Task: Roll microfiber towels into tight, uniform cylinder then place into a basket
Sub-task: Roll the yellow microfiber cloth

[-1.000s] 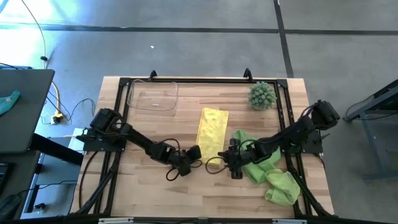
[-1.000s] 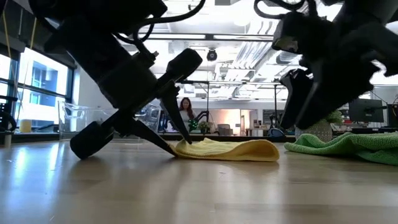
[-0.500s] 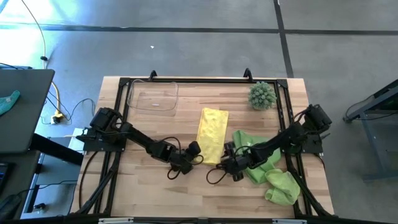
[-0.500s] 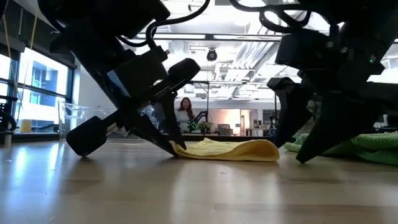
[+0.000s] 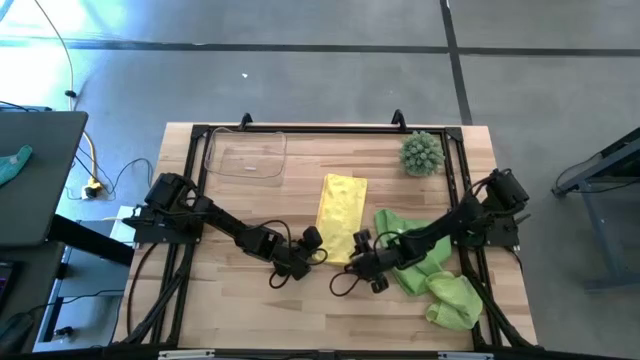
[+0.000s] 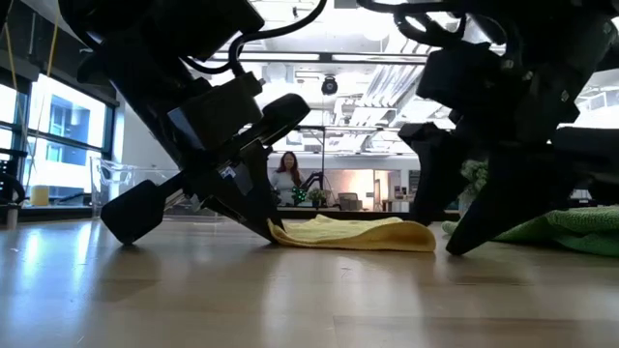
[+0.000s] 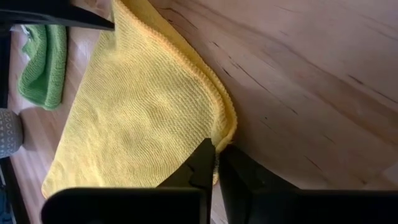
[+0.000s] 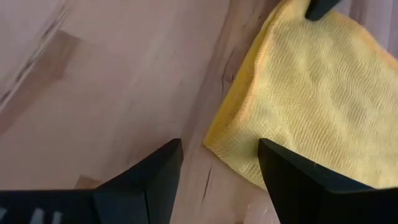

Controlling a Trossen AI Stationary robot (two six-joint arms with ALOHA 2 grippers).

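The pale yellow towel (image 5: 342, 210) lies flat on the wooden table, folded double. My left gripper (image 5: 318, 246) is at its near left corner and shut on it; it also shows in the left wrist view (image 7: 217, 163). My right gripper (image 5: 356, 252) is open low at the towel's near right corner (image 8: 217, 142). Its fingers (image 8: 163, 167) stand on either side of that corner, and I cannot tell whether they touch it. Two light green towels (image 5: 420, 262) lie crumpled to the right. The clear basket (image 5: 245, 155) stands at the far left. My left gripper pinches the yellow towel's near left corner (image 7: 222, 138) between its two fingers, at a folded edge with more than one layer. The fingers slant down from the table's left and near side. The corner is barely raised (image 6: 282, 230); the rest lies flat on the table.
A spiky round green plant (image 5: 421, 153) stands at the far right. A black frame (image 5: 200, 135) runs around the table's edge. Bare wood lies near the front edge and between the basket and the towel. A person shows in the room beyond the table (image 6: 287, 174).
My right gripper has moved down, ending open at the yellow towel's near right corner. My left gripper has stayed at the near left corner, and its fingers have come together on it. The towel lies where it was.
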